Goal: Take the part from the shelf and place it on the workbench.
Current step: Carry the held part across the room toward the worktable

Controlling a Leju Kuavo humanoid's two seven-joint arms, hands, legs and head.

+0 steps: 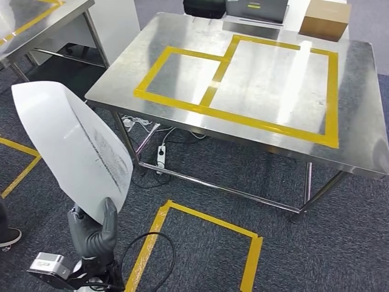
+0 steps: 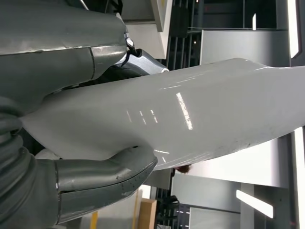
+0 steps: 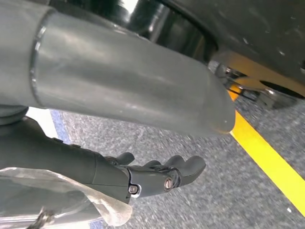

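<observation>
The part (image 1: 73, 143) is a large, flat white panel with a dark scuffed streak, held upright at the lower left of the head view. My left hand (image 1: 94, 234) grips its lower edge from below. In the left wrist view the thumb (image 2: 107, 176) and dark fingers (image 2: 144, 62) clamp the glossy white part (image 2: 201, 109) between them. The steel workbench (image 1: 358, 109), marked with yellow tape rectangles (image 1: 331, 97), stands ahead and to the right, its top bare. My right hand (image 3: 158, 174) hangs over the carpet with its fingers apart, holding nothing.
A cardboard box (image 1: 324, 18) and dark cases (image 1: 204, 7) sit at the workbench's far edge. A second steel table (image 1: 32, 18) stands at the far left. Yellow tape squares (image 1: 202, 222) mark the grey carpet; a power strip (image 1: 161, 156) and cables lie under the bench. A shoe (image 1: 9, 236) shows at the left edge.
</observation>
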